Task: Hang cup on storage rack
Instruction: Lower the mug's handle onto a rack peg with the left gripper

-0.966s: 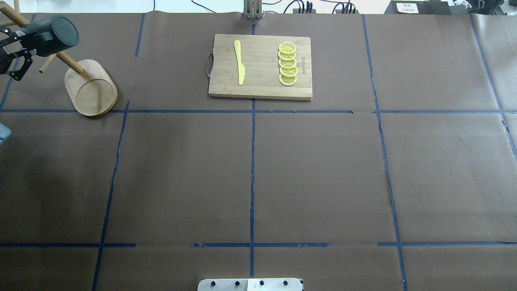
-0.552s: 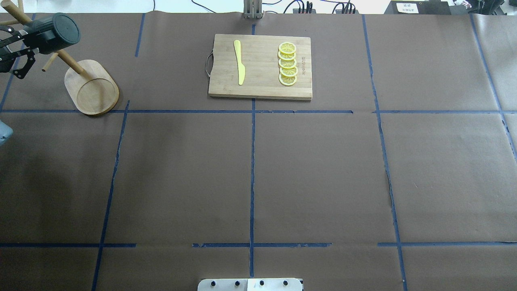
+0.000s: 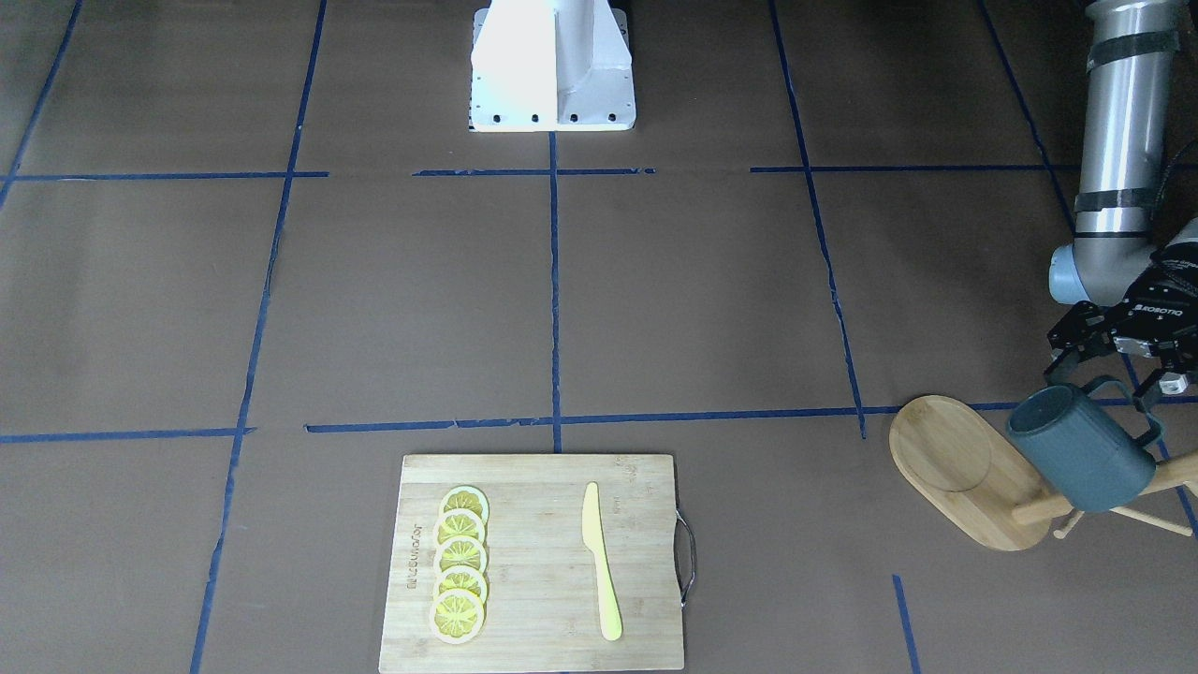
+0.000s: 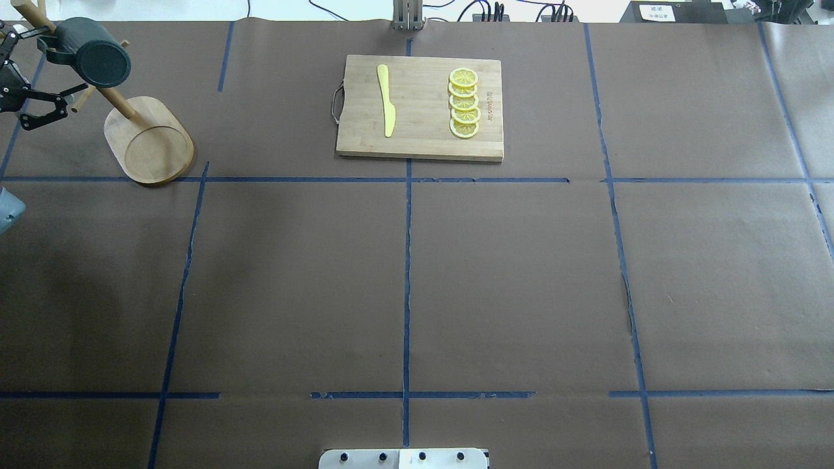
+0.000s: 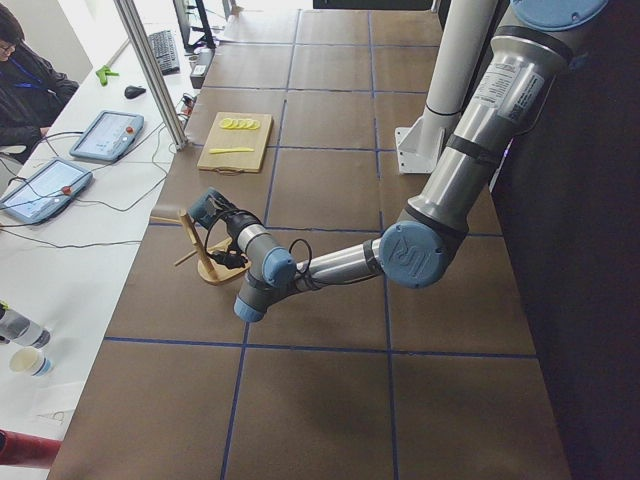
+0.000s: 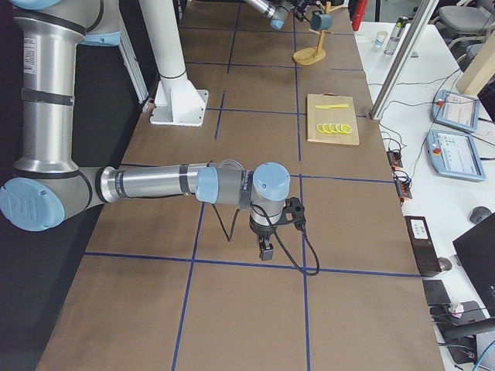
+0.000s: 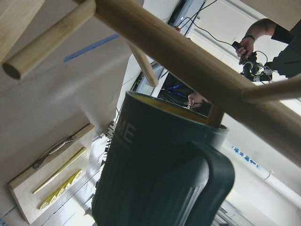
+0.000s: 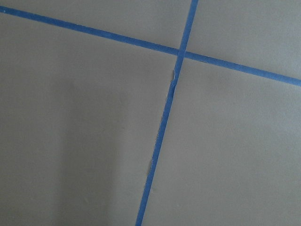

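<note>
Left hand (image 3: 1114, 374) spread wide and holding nothing, just beside the handle (image 3: 1137, 412), cup (image 3: 1076, 459) hanging on the rack (image 3: 945, 468) at the counter's (image 3: 655, 309) corner: you want to back straight out, slowly, so neither finger snags the handle or tips the rack.

Cup (image 4: 98, 55) on a peg of the rack (image 4: 156, 148), cutting board (image 4: 423, 104) well to its right
</note>
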`<move>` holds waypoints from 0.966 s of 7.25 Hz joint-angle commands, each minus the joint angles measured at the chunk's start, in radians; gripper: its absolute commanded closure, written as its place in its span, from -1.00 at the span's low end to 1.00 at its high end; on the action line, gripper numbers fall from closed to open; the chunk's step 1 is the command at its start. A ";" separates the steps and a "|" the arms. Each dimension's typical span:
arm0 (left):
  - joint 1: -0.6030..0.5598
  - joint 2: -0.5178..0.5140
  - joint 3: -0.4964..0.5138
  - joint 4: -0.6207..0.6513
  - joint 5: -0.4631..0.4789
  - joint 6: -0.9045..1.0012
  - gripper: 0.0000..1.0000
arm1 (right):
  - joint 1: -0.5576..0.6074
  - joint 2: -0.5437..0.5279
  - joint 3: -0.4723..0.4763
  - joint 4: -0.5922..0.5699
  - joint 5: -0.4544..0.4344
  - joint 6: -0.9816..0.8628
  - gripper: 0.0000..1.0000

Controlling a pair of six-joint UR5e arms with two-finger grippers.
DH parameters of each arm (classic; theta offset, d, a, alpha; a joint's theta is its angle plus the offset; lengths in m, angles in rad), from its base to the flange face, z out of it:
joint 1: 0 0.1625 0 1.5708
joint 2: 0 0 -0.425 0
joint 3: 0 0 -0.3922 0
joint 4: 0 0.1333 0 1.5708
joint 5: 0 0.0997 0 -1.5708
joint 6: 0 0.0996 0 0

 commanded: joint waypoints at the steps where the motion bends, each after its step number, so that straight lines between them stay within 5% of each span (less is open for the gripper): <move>1: -0.016 0.005 -0.034 0.000 -0.007 -0.003 -1.00 | 0.000 0.001 -0.001 0.000 0.000 0.000 -1.00; 4: -0.049 0.052 -0.185 0.005 -0.054 0.003 -1.00 | 0.000 0.001 -0.001 0.000 0.000 0.000 -1.00; 5: -0.110 0.054 -0.218 0.035 -0.164 0.048 -1.00 | 0.000 0.001 -0.001 0.000 0.000 0.000 -1.00; 7: -0.190 0.047 -0.261 0.217 -0.528 0.466 -1.00 | 0.000 0.001 -0.001 0.000 0.000 0.000 -1.00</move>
